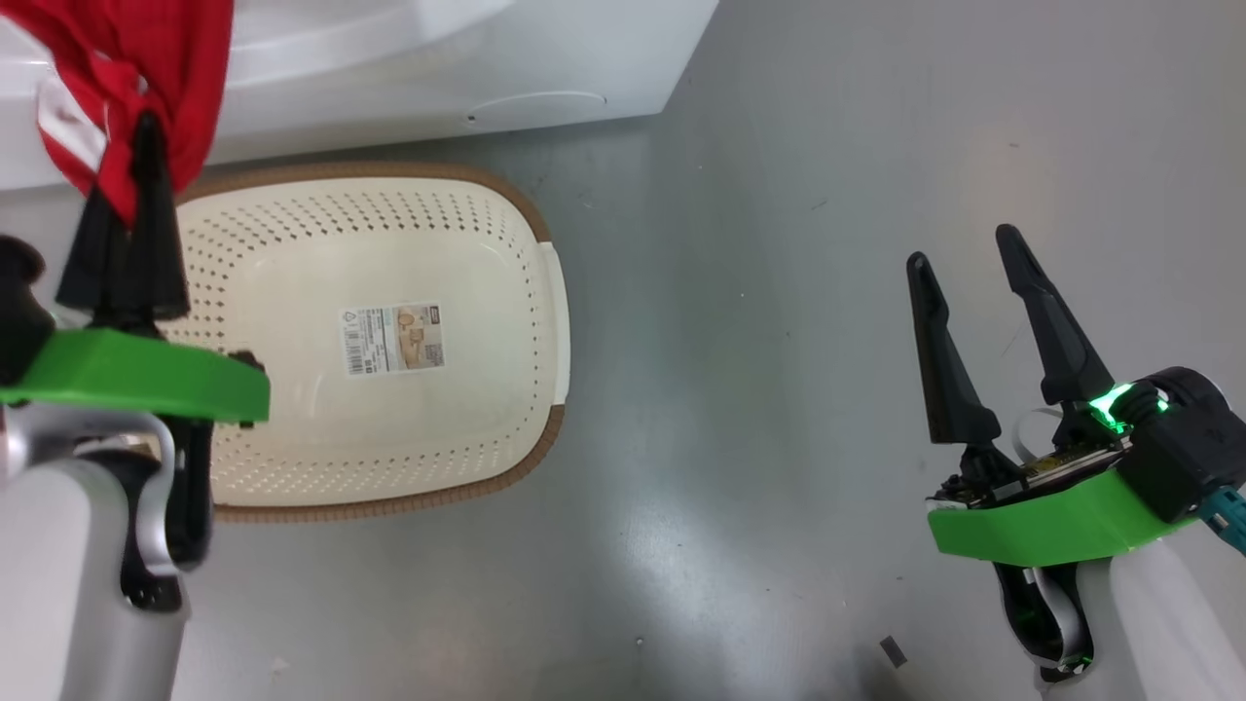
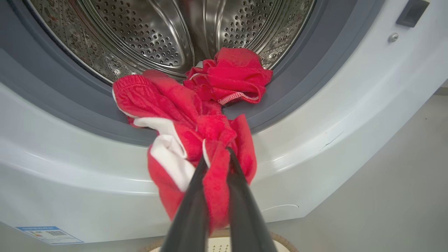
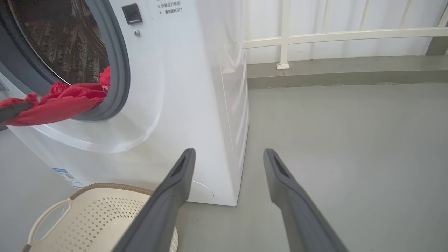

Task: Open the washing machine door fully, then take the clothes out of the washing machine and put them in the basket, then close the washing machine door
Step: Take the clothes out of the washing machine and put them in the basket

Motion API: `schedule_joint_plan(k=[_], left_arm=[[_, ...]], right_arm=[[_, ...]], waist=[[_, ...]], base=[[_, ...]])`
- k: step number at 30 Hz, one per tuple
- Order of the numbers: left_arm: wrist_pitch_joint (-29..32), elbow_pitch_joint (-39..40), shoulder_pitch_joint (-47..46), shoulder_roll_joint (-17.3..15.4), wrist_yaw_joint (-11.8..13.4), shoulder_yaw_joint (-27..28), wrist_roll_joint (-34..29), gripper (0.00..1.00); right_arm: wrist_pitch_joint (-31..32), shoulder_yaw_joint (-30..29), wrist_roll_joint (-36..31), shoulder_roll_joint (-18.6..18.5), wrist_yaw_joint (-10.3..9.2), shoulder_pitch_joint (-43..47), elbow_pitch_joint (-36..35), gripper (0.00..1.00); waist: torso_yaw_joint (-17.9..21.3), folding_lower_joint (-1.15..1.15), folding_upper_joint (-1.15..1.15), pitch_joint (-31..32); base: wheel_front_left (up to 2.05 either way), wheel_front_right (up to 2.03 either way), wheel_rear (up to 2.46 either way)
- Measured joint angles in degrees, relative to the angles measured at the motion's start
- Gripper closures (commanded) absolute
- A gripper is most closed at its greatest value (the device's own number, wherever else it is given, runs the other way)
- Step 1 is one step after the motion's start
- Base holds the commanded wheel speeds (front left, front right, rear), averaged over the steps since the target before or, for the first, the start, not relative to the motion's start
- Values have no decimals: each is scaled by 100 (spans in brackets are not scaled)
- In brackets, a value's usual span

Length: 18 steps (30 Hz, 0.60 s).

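The basket [image 1: 389, 224] sits open on the floor [image 1: 779, 389] right in front of the washer [image 1: 584, 58]. Red clothes [image 2: 196, 126] lie across the mouth of the drum [image 2: 147, 35]. Beside the basket there is wide room to pass.

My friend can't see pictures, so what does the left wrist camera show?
The left gripper is shut on a red garment with white panels, which hangs out of the steel drum of the white washing machine, draped over its grey rubber seal. Part of the garment lies bunched in the drum's mouth. The basket peeks in below.
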State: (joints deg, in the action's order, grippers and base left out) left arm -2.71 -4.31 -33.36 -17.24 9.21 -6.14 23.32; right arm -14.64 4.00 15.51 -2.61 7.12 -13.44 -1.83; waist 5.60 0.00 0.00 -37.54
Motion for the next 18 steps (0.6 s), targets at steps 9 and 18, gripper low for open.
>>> schedule_joint_plan(k=[9,18], left_arm=[[170,450,580,21,94,-75,126,100],[342,700,1146,164,160,-276,252,100]], right_arm=[[0,-122,0,-8,0,3,-22,0],[0,-144,16,-10,0,59,-16,0]], waist=[[-65,0,0,259],[-97,0,0,587]], base=[[0,0,0],[0,0,0]])
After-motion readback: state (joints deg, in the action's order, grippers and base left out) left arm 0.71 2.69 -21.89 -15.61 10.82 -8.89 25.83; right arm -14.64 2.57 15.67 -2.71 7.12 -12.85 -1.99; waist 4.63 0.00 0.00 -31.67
